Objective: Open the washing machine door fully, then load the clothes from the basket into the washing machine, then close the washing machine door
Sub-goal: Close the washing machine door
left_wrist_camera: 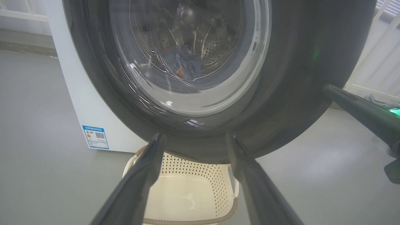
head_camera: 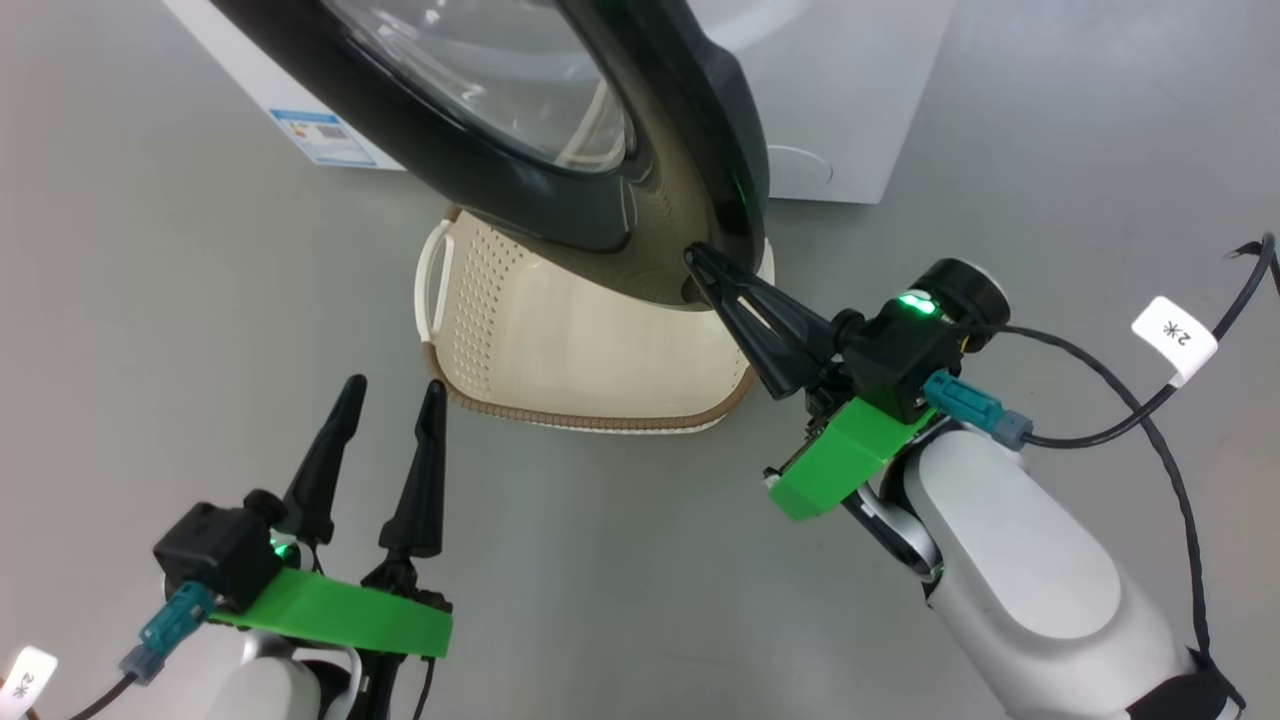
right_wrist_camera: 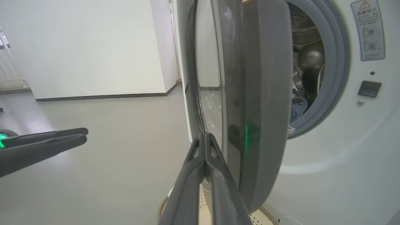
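The washing machine door [head_camera: 520, 190], black-rimmed with a bulging glass window, stands partly open over the basket [head_camera: 600, 420]. My right gripper [head_camera: 700, 262] is shut with nothing in it, its tip against the lower edge of the door's rim [right_wrist_camera: 265, 93]. My left gripper [head_camera: 395, 390] hangs open and holds nothing at the lower left, short of the basket. In the left wrist view the left gripper [left_wrist_camera: 193, 140] points at the door [left_wrist_camera: 297, 78]. The clothes [left_wrist_camera: 184, 64], blue, lie in the steel drum behind the glass, and the clothes [right_wrist_camera: 297, 106] also peek through the gap. The basket [left_wrist_camera: 200, 172] has a bare cream floor.
The white washing machine [head_camera: 850, 100] carries a blue label sticker [left_wrist_camera: 95, 137] low on its front. A grey rubber ring [right_wrist_camera: 337, 62] frames the drum mouth, with a latch slot [right_wrist_camera: 369, 88] beside it. Open grey floor [head_camera: 150, 300] spreads to both sides. A white railing [left_wrist_camera: 375, 62] stands at the right.
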### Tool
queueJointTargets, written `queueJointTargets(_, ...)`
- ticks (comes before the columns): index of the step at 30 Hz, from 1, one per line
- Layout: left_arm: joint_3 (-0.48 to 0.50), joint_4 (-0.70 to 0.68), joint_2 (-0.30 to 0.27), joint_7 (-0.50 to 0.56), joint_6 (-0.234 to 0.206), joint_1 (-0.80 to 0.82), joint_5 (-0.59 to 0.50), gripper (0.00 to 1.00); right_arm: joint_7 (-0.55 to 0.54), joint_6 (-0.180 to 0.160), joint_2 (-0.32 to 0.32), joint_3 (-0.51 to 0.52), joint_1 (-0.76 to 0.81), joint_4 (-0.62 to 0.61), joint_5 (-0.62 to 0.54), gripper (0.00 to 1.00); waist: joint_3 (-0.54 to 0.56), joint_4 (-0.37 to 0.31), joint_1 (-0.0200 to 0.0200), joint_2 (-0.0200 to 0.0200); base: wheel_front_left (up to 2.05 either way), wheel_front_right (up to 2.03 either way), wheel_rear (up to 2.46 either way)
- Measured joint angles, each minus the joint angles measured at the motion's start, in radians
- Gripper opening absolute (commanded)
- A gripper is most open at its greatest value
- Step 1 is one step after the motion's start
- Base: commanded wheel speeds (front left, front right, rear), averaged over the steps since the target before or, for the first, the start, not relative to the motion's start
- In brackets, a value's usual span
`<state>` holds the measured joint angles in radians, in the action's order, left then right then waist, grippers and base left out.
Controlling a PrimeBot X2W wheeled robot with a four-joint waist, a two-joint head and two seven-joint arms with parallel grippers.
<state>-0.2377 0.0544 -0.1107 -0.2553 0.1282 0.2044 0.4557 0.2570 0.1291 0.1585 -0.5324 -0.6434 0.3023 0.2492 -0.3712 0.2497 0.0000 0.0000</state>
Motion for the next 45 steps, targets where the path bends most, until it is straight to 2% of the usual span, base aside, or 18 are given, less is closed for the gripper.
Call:
queueJointTargets(12,-0.015,0.003,0.001,0.0,0.0,0.033,0.008,1.0,0.0,0.0,0.012,0.03,-0.053,0.022,0.0,0.0,-0.057,0.029,0.0,0.0,0.0,0.0,0.0)
queueJointTargets(25,-0.044,0.003,0.016,0.0,0.0,0.095,0.024,1.0,0.0,0.001,0.059,0.102,-0.167,0.04,-0.04,0.0,-0.144,0.045,0.0001,0.0,0.0,0.0,0.0)
queueJointTargets(45,-0.074,0.001,0.049,0.0,0.0,0.175,0.061,1.0,-0.004,0.0,0.131,0.183,-0.442,0.103,-0.119,0.0,-0.301,0.106,0.0,0.0,0.0,0.0,0.0)
